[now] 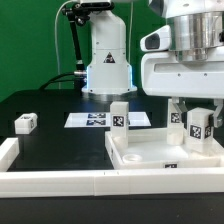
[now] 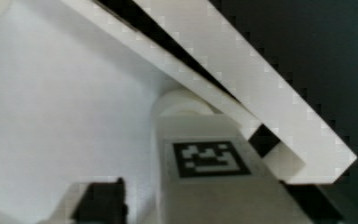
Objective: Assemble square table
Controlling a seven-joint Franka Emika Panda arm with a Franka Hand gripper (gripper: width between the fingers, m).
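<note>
The white square table slab (image 1: 147, 163) lies at the front on the exterior view's right. One leg block (image 1: 120, 116) stands at its far left corner and another (image 1: 176, 117) at its far right. My gripper (image 1: 198, 136) hangs over the slab's right side, straddling a third tagged leg (image 1: 198, 127) that stands upright there. In the wrist view that leg (image 2: 208, 158) sits between my dark fingers (image 2: 101, 200), beside the slab's raised rim (image 2: 220, 70). The jaws are closed on the leg. A fourth leg (image 1: 25, 123) lies loose at the left.
The marker board (image 1: 92, 120) lies flat behind the slab, in front of the robot base (image 1: 105, 65). A long low white barrier wall (image 1: 60, 180) runs along the front and up the left side.
</note>
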